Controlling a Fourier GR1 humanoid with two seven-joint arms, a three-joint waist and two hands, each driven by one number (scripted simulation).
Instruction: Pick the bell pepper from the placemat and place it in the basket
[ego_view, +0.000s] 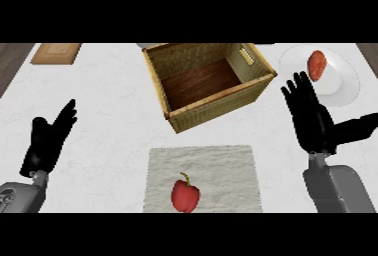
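Counter (111, 100): white, marbled.
Basket (177, 112): open, beyond placemat (221, 170).
Right hand (308, 117): fingers straight, holding nothing.
Left hand (48, 140): likewise, resting.
Bell pepper (185, 196): on placemat's near edge; advised approach from above, closing round its body.

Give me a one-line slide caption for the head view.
Red bell pepper on the placemat, wicker basket beyond, left robot hand and right robot hand open.

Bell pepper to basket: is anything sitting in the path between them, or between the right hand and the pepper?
Nothing visible blocks either path. The bell pepper lies alone on the placemat, with bare counter up to the basket, whose top is open. The right hand, open, has bare counter between it and the pepper.
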